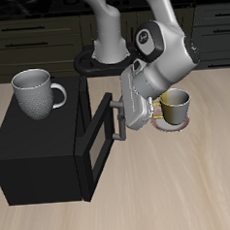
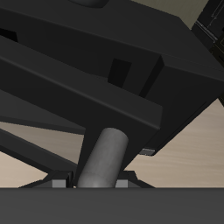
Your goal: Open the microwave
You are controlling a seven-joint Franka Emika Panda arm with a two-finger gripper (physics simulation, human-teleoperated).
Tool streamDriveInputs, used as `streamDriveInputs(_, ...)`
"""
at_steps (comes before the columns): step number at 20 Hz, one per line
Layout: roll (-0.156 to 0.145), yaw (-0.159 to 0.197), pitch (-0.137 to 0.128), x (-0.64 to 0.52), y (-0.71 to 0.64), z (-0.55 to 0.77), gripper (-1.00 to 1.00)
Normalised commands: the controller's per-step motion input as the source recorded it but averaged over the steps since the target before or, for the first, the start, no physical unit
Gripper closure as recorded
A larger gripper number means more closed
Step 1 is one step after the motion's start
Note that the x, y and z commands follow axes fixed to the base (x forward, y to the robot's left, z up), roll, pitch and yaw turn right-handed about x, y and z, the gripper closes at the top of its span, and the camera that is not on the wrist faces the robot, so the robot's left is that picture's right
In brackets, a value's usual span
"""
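Black microwave [image 1: 42,151] standing on the light wooden table [image 1: 191,194], at the left side, with its door [image 1: 97,138] swung partly out from the body. Grey bar handle [image 1: 115,119] on the door's free edge, upright. Gripper [image 1: 124,113] right at that handle, fingers to either side of the bar, closed down on it as far as the exterior view shows. From the wrist view, grey bar [image 2: 99,157] running up between the dark finger parts, door surface filling most of the frame, a strip of table beyond. White-grey mug [image 1: 37,92] resting upright on top of the microwave. Yellowish mug [image 1: 176,106] on a small plate [image 1: 171,124], just beyond the gripper, beside the arm. Dark cabinet drawers [image 1: 34,45] along the far side.
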Motion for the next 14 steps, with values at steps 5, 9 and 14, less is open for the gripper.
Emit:
streamDriveInputs(5,-0.031,0.049,0.051,-0.10,0.27,-0.14,1.00)
streamDriveInputs(9,-0.015,0.047,-0.001,-0.14,0.26,-0.05,1.00)
streamDriveInputs(14,-0.035,0.066,0.015,-0.14,0.24,-0.04,1.00)
